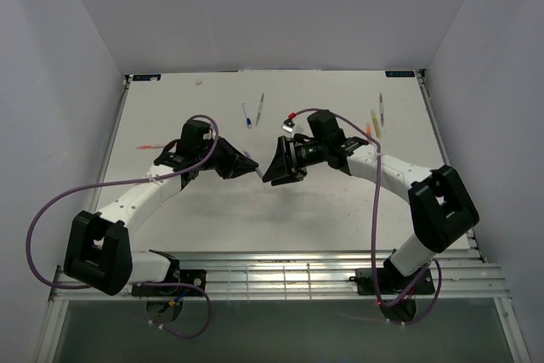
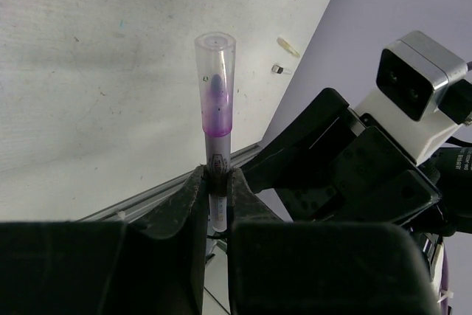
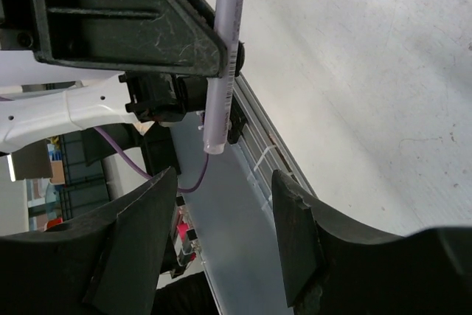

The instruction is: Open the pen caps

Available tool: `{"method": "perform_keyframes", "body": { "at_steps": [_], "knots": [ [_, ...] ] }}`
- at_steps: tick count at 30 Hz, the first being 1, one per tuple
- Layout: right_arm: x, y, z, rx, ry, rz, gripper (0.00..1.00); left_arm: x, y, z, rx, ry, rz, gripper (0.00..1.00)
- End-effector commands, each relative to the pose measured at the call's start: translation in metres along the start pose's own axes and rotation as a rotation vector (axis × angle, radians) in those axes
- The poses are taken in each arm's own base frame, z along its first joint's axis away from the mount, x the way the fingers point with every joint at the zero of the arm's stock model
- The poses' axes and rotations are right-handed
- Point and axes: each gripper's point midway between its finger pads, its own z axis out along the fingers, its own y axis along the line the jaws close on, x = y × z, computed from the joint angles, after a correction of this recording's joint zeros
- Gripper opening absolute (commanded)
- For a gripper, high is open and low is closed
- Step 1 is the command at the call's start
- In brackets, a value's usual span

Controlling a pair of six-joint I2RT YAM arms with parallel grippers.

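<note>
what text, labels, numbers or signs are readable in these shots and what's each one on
None can be read.
purple pen: dark print on the barrel above the left end effector, too blurred.
Same pen, right wrist view: barcode-like marks, nothing legible.
dark tags at the far corners of the table: too small.

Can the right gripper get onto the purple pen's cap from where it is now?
Probably not. The left gripper clamps the purple pen with the plain barrel end sticking out free toward the right gripper, whose fingers stand apart. The cap is at the far end, pointing away, and isn't inside the gap.
</note>
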Motion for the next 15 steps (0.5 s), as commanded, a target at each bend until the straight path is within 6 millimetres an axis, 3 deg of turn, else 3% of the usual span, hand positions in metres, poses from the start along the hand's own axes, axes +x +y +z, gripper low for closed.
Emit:
{"method": "perform_keyframes", "body": {
  "at_steps": [1, 15],
  "knots": [
    [-0.006, 0.004, 0.009, -0.026, -0.005, -0.026, 0.60, 0.005, -0.021, -0.011, 0.065, 0.005, 0.017, 0.00],
    [-0.020, 0.013, 0.026, -0.071, -0.022, -0.018, 0.46, 0.019, -0.023, -0.007, 0.062, 0.039, 0.027, 0.00]
  ]
}}
